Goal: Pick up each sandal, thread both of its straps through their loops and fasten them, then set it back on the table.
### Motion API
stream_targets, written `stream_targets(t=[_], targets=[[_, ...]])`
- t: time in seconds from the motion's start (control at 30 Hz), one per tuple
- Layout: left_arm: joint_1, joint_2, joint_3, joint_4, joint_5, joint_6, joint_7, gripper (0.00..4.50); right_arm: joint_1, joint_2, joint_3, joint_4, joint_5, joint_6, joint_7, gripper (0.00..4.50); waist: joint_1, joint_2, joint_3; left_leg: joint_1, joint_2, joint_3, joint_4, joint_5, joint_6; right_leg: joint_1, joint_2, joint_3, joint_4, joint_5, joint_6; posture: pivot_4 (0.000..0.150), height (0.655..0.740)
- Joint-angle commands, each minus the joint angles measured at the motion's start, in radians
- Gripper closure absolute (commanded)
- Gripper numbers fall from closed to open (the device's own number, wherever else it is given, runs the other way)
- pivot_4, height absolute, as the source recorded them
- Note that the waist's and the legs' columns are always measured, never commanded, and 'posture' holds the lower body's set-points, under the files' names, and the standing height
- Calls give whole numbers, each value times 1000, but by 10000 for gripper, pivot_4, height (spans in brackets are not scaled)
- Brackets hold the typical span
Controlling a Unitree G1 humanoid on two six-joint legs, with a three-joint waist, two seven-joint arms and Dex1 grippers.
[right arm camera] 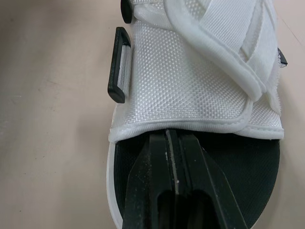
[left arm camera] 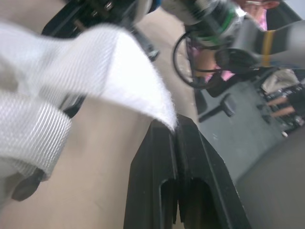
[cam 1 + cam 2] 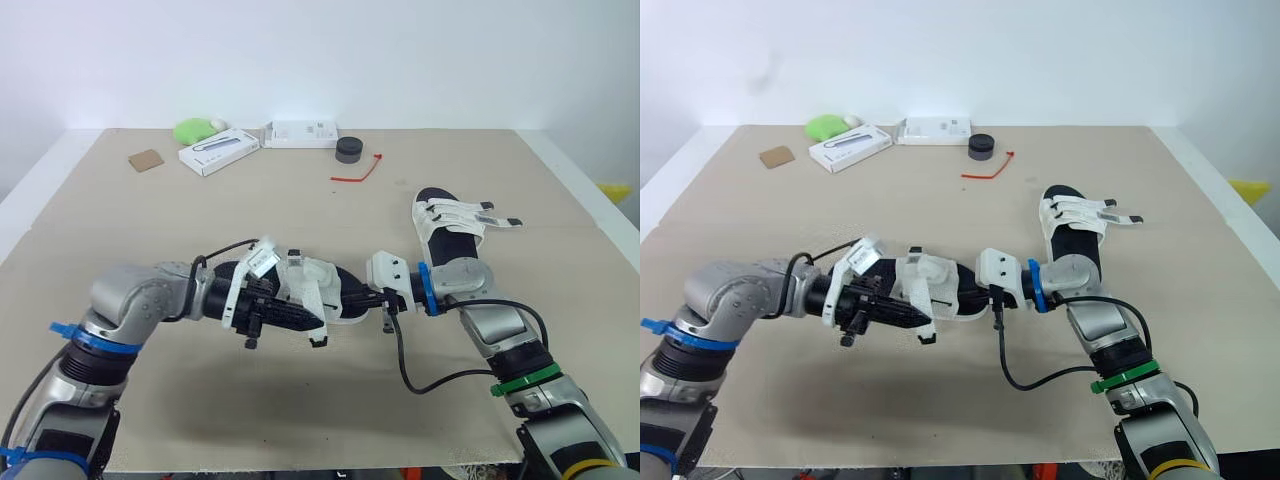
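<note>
One sandal point(image 3: 318, 285) held crosswise between left gripper point(image 3: 308, 322) and right gripper point(image 3: 352, 300).

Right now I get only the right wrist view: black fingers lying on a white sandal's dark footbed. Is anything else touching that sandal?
Observer: Yes. The left gripper appears to pinch the corner of one strap of that sandal.
Operator: Is there a second one somewhere?
Observer: The other sandal lies on the table, farther back on the robot's right, its strap ends sticking out sideways.
Operator: Anything else out there?
Observer: A red cable tie lies near the table's far edge.
</note>
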Motion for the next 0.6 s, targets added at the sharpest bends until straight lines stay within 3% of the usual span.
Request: stream_targets(t=[0.03,0.2,0.6], targets=[[-51,11,18,7,-5,-11,-25,44724,0,-11,8,10,-19,4,-3,45000,0,0,0,0,0,0,0,0,0,0,0,0,0,0,0,1500,7400],[-128,-3,8,97,56,-83,-36,44724,0,-12,8,13,-20,-1,-2,45000,0,0,0,-1,0,0,0,0,0,0,0,0,0,0,0,1500,7400],[-341,-90,-135,487,299,-335,-242,44724,0,-8,9,17,-24,-11,-7,45000,-1,0,0,-2,-2,0,0,0,0,-1,0,0,0,3,-5,1500,7400]])
